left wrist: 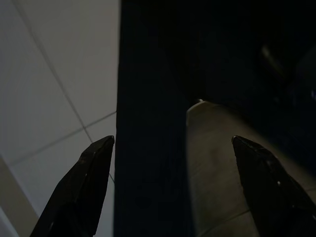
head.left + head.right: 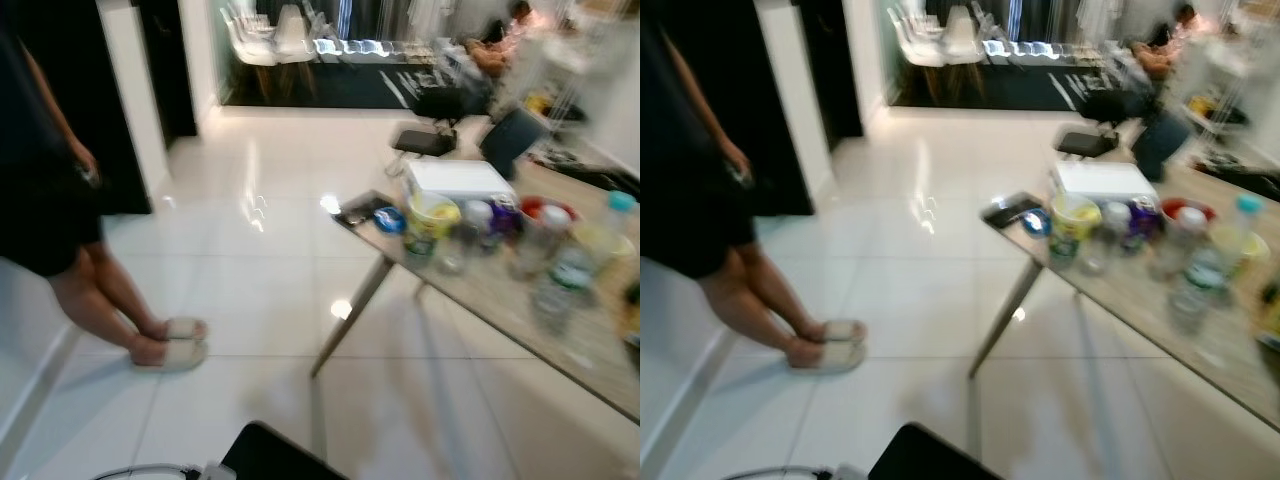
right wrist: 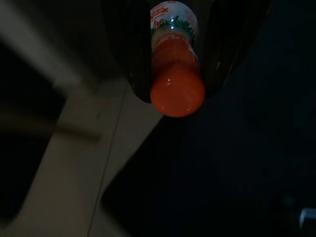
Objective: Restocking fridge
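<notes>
Glossy white floor tiles (image 2: 250, 290) reflected bright light. A wooden table (image 2: 500, 290) on slanted legs stood at the right. White chairs (image 2: 270, 40) lined the dark far end.

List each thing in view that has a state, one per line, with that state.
Right gripper: shut on an orange bottle.
Orange bottle: capped, held between the black fingers.
Left gripper: open, holding nothing.
Yellow tub: upright on the table, open at the top.
Water bottle: upright, blue cap on.
White box: closed, lying flat on the table.
Person: standing on the tiled floor in slippers.
</notes>
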Controlling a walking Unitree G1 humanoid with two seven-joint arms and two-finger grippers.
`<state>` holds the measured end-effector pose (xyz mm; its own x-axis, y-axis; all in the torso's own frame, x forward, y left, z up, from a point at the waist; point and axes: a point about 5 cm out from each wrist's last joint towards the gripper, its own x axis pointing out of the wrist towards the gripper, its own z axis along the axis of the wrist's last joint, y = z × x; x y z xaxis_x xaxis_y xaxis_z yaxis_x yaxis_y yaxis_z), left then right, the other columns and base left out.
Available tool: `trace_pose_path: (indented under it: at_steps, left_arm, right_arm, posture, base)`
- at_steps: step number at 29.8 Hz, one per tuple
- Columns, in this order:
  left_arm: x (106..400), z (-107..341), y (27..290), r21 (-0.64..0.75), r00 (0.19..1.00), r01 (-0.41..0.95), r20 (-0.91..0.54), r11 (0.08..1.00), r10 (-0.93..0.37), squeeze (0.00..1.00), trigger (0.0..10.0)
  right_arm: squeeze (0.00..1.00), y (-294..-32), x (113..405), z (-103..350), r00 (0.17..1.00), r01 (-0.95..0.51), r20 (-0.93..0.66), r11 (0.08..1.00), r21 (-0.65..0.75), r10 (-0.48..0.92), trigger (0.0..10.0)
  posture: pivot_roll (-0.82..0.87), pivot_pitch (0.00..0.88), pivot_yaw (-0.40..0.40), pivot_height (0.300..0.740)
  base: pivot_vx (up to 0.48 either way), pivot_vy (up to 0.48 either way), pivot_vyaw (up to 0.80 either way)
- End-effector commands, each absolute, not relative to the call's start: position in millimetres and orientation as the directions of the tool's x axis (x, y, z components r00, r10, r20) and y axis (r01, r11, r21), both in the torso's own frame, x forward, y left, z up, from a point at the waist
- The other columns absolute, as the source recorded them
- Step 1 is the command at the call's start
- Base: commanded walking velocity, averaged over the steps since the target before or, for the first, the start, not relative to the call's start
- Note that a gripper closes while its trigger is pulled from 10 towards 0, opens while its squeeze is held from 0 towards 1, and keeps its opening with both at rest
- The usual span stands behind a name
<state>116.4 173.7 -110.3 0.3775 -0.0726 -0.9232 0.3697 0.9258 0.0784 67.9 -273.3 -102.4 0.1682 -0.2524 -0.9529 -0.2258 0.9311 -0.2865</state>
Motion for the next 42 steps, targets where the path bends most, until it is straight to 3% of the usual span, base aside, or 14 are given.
trace_pose_path:
  at_steps: [1, 42]
  left_arm:
    - [101.3, -114.8, 172.9, 0.052, 0.316, 0.381, -0.946, 0.923, -0.077, 0.00, 10.0]
    - [99.7, -115.5, 170.0, 0.031, 0.303, 0.379, -0.949, 0.925, -0.092, 0.00, 10.0]
  right_arm:
    - [0.00, -273.1, 80.9, -100.0, 0.206, -0.224, -0.947, 0.930, -0.292, -0.248, 10.0]
    - [0.00, -270.9, 76.0, -101.7, 0.177, -0.245, -0.955, 0.929, -0.278, -0.239, 10.0]
  posture:
    - [-0.06, 0.000, -0.019, 0.740]
    - [-0.06, 0.000, -0.021, 0.740]
  base:
    - [0.000, 0.000, -0.80]
    - [0.000, 0.000, -0.80]
